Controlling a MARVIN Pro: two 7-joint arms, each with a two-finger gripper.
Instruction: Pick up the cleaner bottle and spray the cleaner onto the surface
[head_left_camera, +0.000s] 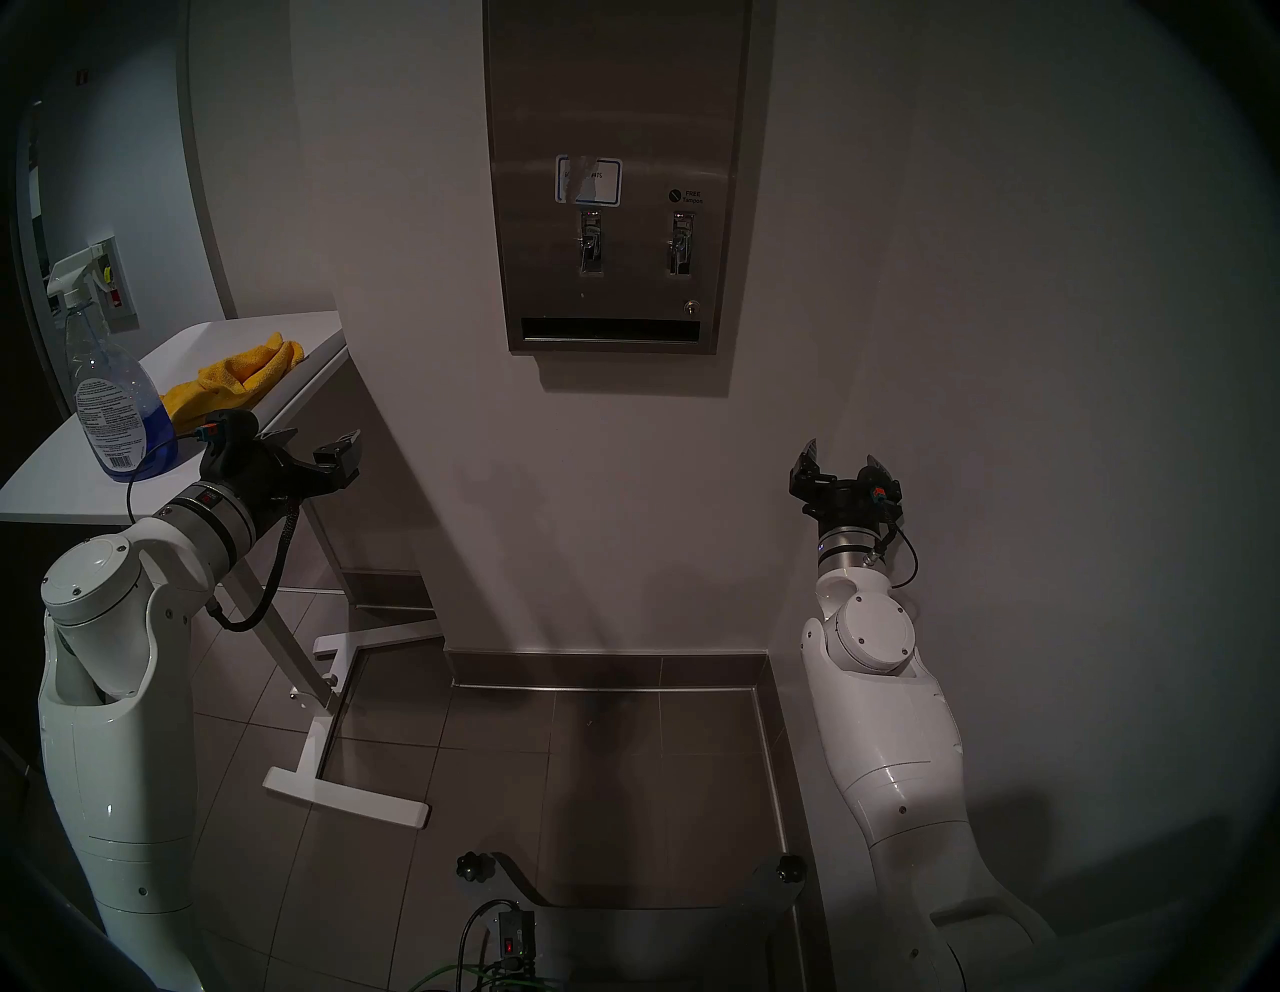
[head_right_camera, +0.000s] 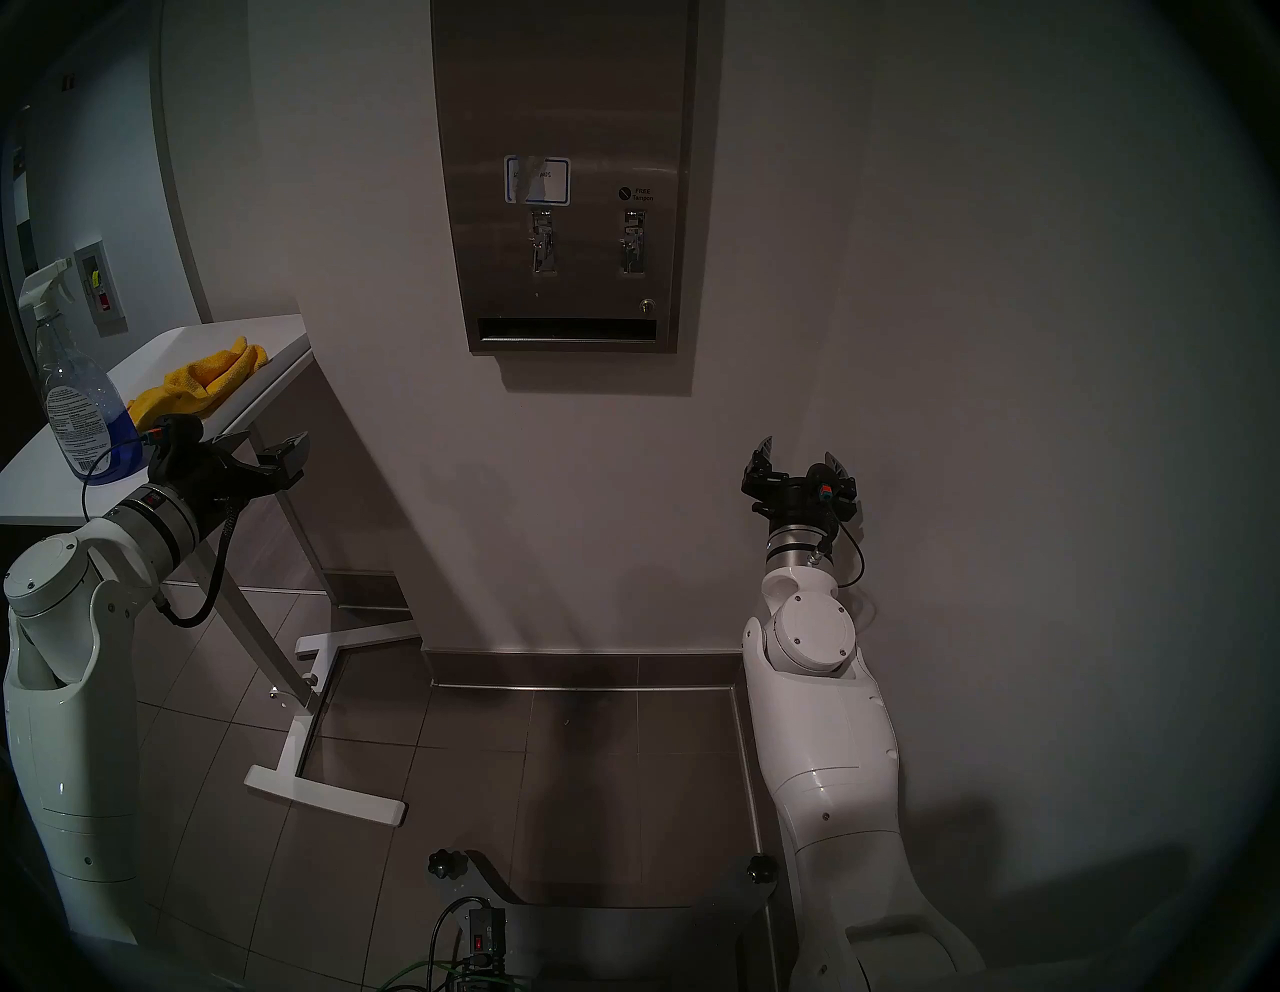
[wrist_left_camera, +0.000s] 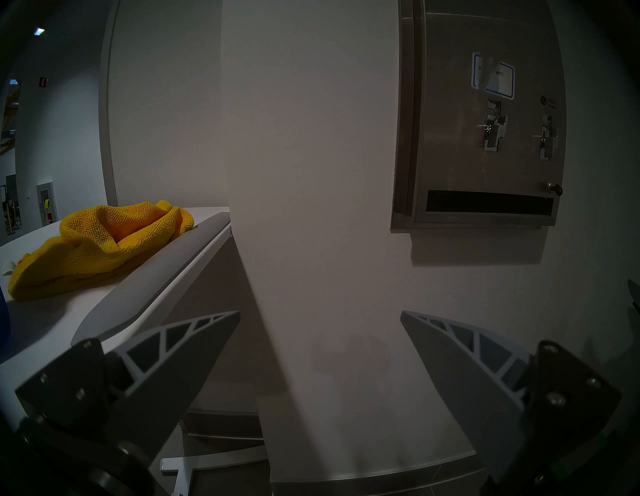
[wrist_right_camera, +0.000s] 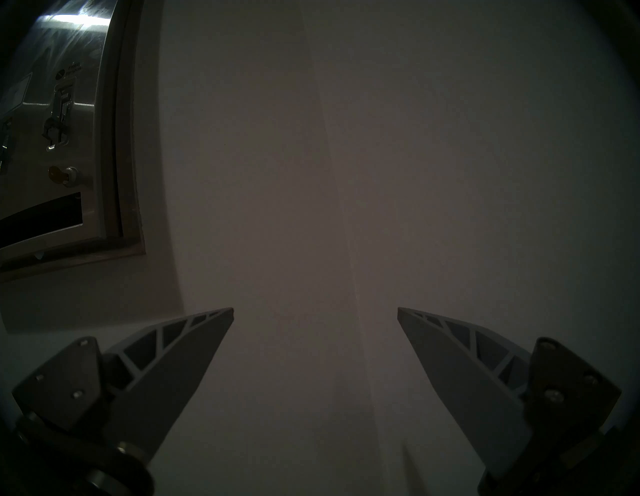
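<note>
The cleaner bottle (head_left_camera: 114, 388) stands upright on the white surface (head_left_camera: 62, 478) beside a yellow cloth (head_left_camera: 232, 379) — left pincer (head_left_camera: 318, 443) and right pincer (head_left_camera: 841, 454) both spread wide, empty, below the steel dispenser (head_left_camera: 616, 104).

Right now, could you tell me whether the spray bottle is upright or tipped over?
Upright. The bottle stands on its base on the table, nozzle on top, blue liquid level at the bottom.
</note>
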